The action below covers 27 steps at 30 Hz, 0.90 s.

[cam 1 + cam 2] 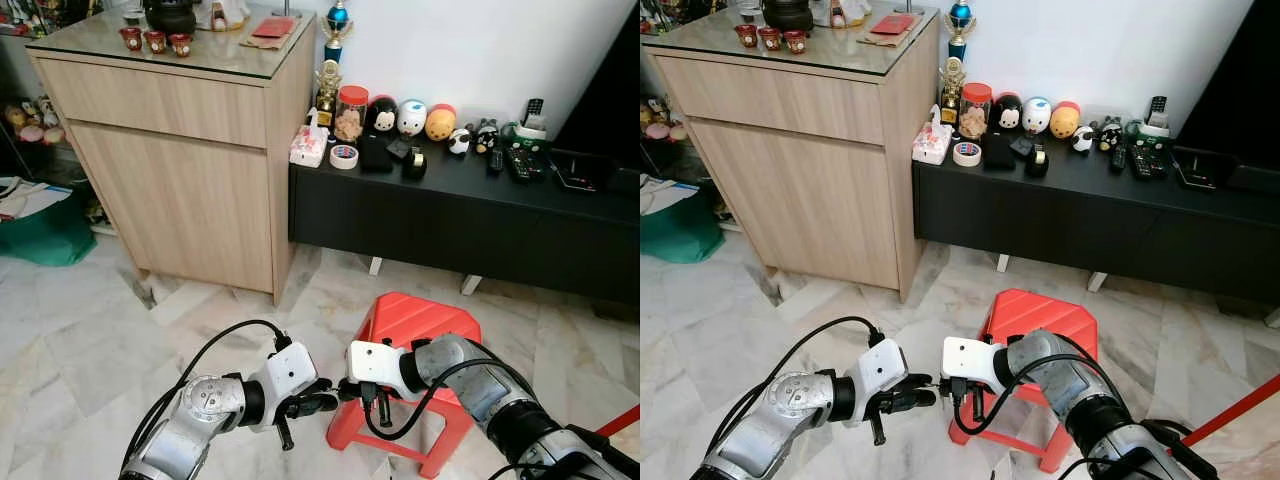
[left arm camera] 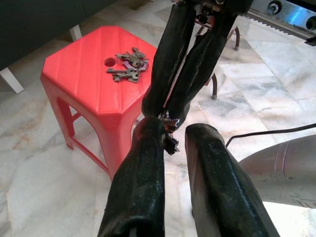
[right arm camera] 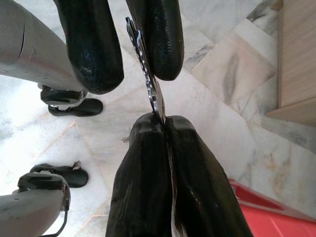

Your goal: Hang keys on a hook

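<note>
1. Gripping a metal hook (image 3: 148, 79), right gripper (image 3: 163, 121) had fingers clamped on it, low, left of red stool (image 1: 425, 325).
2. Left gripper (image 2: 173, 136) was parted, its fingers either side of the hook.
3. Keys (image 2: 129, 64) lay on the stool top.

I see a pale marble floor (image 1: 80, 330), red plastic stool (image 1: 410, 325) standing on it, bunch of keys (image 2: 129, 64) lying on the stool's top beside its round hole, wooden cabinet (image 1: 180, 170) and black low bench (image 1: 450, 215) on the same floor
</note>
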### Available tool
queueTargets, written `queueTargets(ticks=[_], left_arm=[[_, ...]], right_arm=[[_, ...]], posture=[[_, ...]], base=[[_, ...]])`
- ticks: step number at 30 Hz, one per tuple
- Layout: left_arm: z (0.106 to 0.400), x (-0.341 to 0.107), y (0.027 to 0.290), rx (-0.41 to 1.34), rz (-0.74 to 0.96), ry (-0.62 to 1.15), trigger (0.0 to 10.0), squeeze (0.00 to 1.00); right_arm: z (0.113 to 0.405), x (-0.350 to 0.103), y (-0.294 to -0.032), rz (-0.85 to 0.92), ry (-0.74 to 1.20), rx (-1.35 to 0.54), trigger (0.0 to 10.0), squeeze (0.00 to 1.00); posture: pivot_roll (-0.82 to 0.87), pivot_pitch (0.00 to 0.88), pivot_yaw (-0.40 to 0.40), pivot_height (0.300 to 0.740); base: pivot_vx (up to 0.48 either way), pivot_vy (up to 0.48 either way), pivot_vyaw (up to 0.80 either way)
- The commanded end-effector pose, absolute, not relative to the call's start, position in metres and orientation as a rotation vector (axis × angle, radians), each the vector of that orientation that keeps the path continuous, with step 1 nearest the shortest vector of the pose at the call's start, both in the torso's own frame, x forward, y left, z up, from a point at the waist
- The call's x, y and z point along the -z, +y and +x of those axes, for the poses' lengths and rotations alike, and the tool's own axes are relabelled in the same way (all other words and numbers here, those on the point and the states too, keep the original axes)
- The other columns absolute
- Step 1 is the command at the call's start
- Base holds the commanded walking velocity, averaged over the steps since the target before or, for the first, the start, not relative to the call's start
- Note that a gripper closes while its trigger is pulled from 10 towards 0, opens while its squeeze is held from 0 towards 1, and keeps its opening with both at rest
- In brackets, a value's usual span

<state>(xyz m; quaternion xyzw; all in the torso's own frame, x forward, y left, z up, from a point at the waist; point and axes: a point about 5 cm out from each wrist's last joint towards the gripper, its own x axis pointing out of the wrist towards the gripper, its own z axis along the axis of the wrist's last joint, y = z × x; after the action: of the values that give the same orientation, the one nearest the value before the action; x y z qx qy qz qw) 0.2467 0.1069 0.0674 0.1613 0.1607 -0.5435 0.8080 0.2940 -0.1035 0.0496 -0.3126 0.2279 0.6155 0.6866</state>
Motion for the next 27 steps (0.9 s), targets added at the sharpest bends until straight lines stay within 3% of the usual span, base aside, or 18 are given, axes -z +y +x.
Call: queueTargets(ticks=[1,3,5,6,8,11,12,13,14,15,27], left_arm=[[0.245,-0.069,0.104,1.177,0.340,0.339,10.0,0.00],[0.246,-0.070,0.104,1.174,0.337,0.335,10.0,0.00],[0.246,-0.071,0.104,1.170,0.328,0.328,9.0,0.00],[0.247,-0.072,0.103,1.169,0.326,0.326,9.7,0.00],[0.247,-0.072,0.103,1.167,0.322,0.324,10.0,0.00],[0.247,-0.073,0.102,1.169,0.312,0.324,9.8,0.00],[0.246,-0.072,0.102,1.174,0.306,0.326,7.9,0.00],[0.246,-0.072,0.101,1.175,0.306,0.327,7.9,0.00],[0.246,-0.072,0.101,1.176,0.305,0.326,2.6,0.00],[0.245,-0.072,0.100,1.178,0.302,0.325,0.0,0.00],[0.243,-0.073,0.093,1.198,0.275,0.315,0.0,0.00]], right_arm=[[0.299,-0.055,-0.105,-0.704,0.495,-1.365,10.0,0.00],[0.299,-0.055,-0.104,-0.703,0.494,-1.366,10.0,0.00],[0.298,-0.054,-0.105,-0.703,0.496,-1.367,10.0,0.00],[0.298,-0.054,-0.105,-0.703,0.496,-1.368,10.0,0.00],[0.298,-0.054,-0.105,-0.703,0.498,-1.368,10.0,0.00],[0.298,-0.054,-0.105,-0.704,0.498,-1.369,10.0,0.00],[0.298,-0.054,-0.105,-0.704,0.499,-1.369,10.0,0.00],[0.298,-0.054,-0.105,-0.704,0.499,-1.369,10.0,0.00],[0.298,-0.054,-0.105,-0.704,0.499,-1.370,10.0,0.00],[0.298,-0.053,-0.105,-0.704,0.499,-1.370,10.0,0.00],[0.298,-0.053,-0.104,-0.707,0.500,-1.367,10.0,0.00]], posture=[[0.08,0.000,-0.099,0.740],[0.08,0.000,-0.098,0.740],[0.08,0.000,-0.098,0.740],[0.08,0.000,-0.098,0.740],[0.08,0.000,-0.098,0.740],[0.08,0.000,-0.098,0.740],[0.08,0.000,-0.098,0.740],[0.08,0.000,-0.098,0.740],[0.08,0.000,-0.098,0.740],[0.08,0.000,-0.098,0.740],[0.08,0.000,-0.097,0.740]], base=[[0.000,0.000,0.00],[0.000,0.000,0.00],[0.000,0.000,0.00],[0.000,0.000,0.00],[0.000,0.000,0.00],[0.000,0.000,0.00],[0.000,0.000,0.00],[0.000,0.000,0.00],[0.000,0.000,0.00],[0.000,0.000,0.00],[0.000,0.000,0.00]])
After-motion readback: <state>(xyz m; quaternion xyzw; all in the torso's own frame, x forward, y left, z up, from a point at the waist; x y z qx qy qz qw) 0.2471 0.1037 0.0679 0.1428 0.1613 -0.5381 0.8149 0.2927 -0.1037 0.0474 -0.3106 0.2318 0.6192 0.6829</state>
